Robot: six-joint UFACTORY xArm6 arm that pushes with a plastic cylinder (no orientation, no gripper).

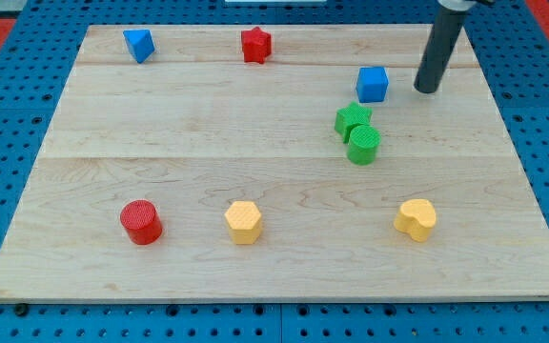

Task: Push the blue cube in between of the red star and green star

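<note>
The blue cube (373, 84) sits on the wooden board at the upper right. The green star (352, 119) lies just below and left of it, touching a green cylinder (363, 145). The red star (255, 45) is near the view's top, left of centre. My tip (427, 90) stands on the board just right of the blue cube, a small gap apart from it.
A blue triangular block (138, 44) sits at the top left. A red cylinder (141, 222), a yellow hexagon (243, 221) and a yellow heart (416, 219) line the lower part of the board (255, 276). A blue pegboard surrounds it.
</note>
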